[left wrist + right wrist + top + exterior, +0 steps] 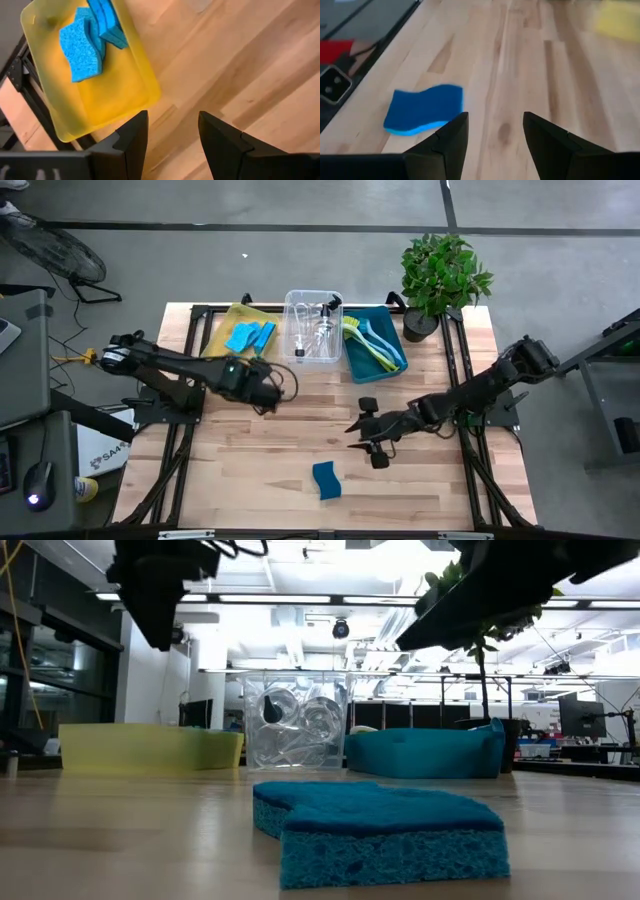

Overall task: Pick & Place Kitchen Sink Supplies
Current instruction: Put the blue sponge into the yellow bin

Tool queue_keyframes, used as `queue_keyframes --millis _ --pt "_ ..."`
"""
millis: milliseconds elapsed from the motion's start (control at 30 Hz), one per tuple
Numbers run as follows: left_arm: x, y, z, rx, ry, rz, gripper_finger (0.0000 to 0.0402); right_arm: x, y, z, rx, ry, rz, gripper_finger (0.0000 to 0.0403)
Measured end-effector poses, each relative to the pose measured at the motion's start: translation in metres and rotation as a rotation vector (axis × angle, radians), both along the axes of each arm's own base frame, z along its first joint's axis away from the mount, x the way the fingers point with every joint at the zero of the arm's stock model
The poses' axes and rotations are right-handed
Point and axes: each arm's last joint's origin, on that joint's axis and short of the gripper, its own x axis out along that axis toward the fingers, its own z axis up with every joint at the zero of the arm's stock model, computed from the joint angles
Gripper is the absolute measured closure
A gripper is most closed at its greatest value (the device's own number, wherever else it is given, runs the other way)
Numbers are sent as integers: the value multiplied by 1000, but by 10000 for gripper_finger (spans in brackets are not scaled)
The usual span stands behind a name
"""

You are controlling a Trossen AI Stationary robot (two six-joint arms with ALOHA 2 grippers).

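Sponge (380,830) lies alone; bins (312,328) well apart

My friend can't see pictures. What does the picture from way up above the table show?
Two dark robot arms reach over a wooden table, and the right gripper, open and empty, hangs near a lone blue sponge. The left gripper, also open, is close to a yellow bin with more sponges. Beside it sit a clear bin, a teal bin and a potted plant.
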Motion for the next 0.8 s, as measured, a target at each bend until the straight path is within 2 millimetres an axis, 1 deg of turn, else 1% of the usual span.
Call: queue_keyframes --millis 300,467,567,700,800 --pt "-9 -42 1 28 -88 -37 235 38 20 -1 -71 249 118 220" --pt "-17 -61 1 31 -134 -55 235 59 31 8 -104 280 158 220" --pt "-21 -72 1 43 -175 -58 235 67 35 14 -103 288 173 220" --pt "-29 -87 2 81 -242 -80 234 77 38 18 -108 303 109 220" --pt "-34 -96 3 104 -296 -90 234 82 41 16 -119 340 104 220"
